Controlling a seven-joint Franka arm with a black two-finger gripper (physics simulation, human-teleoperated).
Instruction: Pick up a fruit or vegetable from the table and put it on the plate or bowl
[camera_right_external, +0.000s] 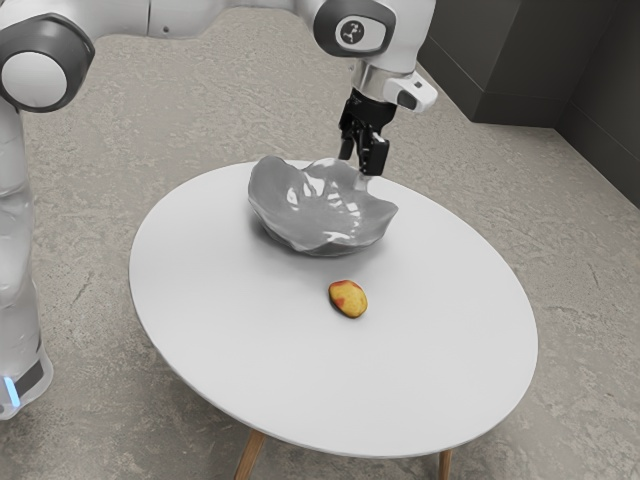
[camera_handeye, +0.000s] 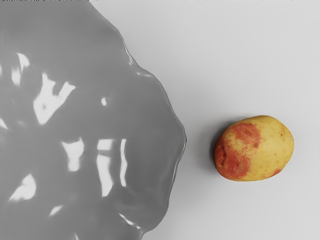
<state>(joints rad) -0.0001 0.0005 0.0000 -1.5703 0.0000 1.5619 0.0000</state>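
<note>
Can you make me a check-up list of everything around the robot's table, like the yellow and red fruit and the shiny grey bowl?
Surface: round white table on wooden legs.
Job's things: yellow-red fruit lies on the table beside the wavy grey bowl, not touching it; nothing seen in the bowl.
Clutter: nothing seen.
Grippers: black gripper open, holding nothing, above the bowl's far edge.
Cables: nothing seen.
Surroundings: speckled grey floor; dark cabinet at the exterior view's upper right.
</note>
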